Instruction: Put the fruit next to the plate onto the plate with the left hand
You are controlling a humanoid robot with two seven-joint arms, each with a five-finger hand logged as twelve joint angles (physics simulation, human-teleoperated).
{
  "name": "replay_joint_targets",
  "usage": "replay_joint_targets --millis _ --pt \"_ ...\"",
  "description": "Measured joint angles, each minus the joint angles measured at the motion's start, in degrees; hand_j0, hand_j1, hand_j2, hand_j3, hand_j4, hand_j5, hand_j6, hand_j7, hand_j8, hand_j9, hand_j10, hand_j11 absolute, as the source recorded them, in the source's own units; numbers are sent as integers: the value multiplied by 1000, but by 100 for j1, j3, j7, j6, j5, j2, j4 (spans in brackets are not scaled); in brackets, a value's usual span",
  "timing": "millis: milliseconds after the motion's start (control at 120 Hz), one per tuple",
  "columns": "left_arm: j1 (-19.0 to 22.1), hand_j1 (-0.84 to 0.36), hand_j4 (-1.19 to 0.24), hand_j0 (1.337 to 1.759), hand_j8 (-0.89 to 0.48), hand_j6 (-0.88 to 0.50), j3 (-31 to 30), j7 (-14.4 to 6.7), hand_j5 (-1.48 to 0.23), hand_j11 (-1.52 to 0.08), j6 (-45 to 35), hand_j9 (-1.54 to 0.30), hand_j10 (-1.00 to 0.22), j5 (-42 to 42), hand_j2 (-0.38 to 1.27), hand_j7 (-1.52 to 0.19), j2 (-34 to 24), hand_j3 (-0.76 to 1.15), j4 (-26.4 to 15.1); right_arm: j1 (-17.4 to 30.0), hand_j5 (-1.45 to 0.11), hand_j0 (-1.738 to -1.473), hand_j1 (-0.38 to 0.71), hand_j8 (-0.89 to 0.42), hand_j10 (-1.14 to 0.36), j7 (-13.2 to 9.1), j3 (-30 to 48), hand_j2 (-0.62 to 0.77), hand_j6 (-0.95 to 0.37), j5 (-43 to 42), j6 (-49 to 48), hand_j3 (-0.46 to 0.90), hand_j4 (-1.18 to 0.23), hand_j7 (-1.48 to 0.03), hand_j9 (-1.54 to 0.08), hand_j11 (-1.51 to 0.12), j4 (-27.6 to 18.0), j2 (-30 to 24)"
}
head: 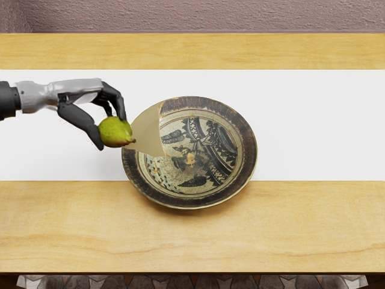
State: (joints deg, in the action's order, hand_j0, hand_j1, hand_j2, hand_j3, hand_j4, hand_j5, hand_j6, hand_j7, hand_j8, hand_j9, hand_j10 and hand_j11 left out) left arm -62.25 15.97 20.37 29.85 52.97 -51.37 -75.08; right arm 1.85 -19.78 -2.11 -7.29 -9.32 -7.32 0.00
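The left hand (98, 112) reaches in from the picture's left edge, where the dark forearm is cut off, so little more than the grey wrist and black fingers (120, 107) shows. It is closed around the fruit (115, 132), a small yellow-green piece with a pointed end: the fingers curl over its top and far side, and the thumb (90, 128) runs down its left side. The part of the fruit against the palm is hidden. The fruit sits just at the left rim of the plate (249, 150), its tip overlapping the rim's edge; whether it rests on the white runner (313, 120) or hangs above it cannot be told from this slanted view. The plate is a wide dish with a dark, busy painted pattern that is hard to read, and a plain pale wedge (148, 129) covers its upper left part. The plate lies mostly on the runner, partly on the wooden table (192, 229).
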Motion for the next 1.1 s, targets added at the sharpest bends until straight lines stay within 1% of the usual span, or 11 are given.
replay_joint_targets --millis 100,167,175,275,500,617,758,983,1008,1017,1100 --pt "-70 -289 -700 1658 -468 -500 3 -155 -944 -927 56 -928 -712 -64 690 -923 183 0 -5 0 0 -1658 -349 0 0 0 0 0 0 0 0 0 0 0 0 0 1 0" --pt "-135 -315 -700 1658 -470 -481 1 -264 -948 -928 80 -929 -712 -114 741 -923 277 0 -7 0 0 -1658 -349 0 0 0 0 0 0 0 0 0 0 0 0 0 1 0" --pt "-144 -318 -704 1658 -464 -510 0 -278 -940 -929 78 -930 -712 -123 752 -925 281 0 -8 0 0 -1658 -349 0 0 0 0 0 0 0 0 0 0 0 0 0 1 0" --pt "-208 -336 -705 1657 -461 -485 -1 -438 -949 -930 95 -932 -715 -198 779 -930 415 0 -5 0 0 -1658 -349 0 0 0 0 0 0 0 0 0 0 0 0 0 2 0" --pt "-305 -375 -709 1657 -433 -449 0 -654 -980 -951 114 -950 -728 -310 820 -950 634 0 5 0 0 -1658 -349 0 0 0 0 0 0 0 0 0 0 0 0 0 2 0" --pt "-341 -390 -713 1657 -434 -458 3 -721 -987 -961 114 -955 -724 -336 867 -957 796 0 32 0 0 -1658 -349 0 0 0 0 0 0 0 0 0 0 0 0 0 2 0" --pt "-392 -386 -711 1656 -435 -453 8 -831 -998 -967 117 -957 -717 -350 844 -958 957 0 110 0 0 -1658 -349 0 0 0 0 0 0 0 0 0 0 0 0 0 2 0" --pt "-419 -383 -712 1656 -431 -456 -29 -870 -1003 -974 120 -961 -719 -345 835 -961 1416 0 589 0 0 -1658 -349 0 0 0 0 0 0 0 0 0 0 0 0 0 2 0" --pt "-419 -393 -710 1656 -417 -432 -33 -871 -1007 -976 123 -964 -718 -345 845 -964 1464 0 649 0 0 -1658 -349 0 0 0 0 0 0 1 1 0 0 0 0 0 2 0" --pt "-419 -395 -711 1656 -447 -432 -34 -871 -1005 -977 122 -964 -711 -343 850 -961 1472 0 667 0 0 -1658 -349 0 0 0 0 0 0 1 1 0 0 0 0 0 2 0" --pt "-419 -404 -708 1656 -405 -422 -42 -873 -1010 -977 124 -965 -707 -327 852 -966 1551 0 837 0 0 -1658 -349 0 0 0 0 0 0 1 4 0 0 0 0 0 2 0"
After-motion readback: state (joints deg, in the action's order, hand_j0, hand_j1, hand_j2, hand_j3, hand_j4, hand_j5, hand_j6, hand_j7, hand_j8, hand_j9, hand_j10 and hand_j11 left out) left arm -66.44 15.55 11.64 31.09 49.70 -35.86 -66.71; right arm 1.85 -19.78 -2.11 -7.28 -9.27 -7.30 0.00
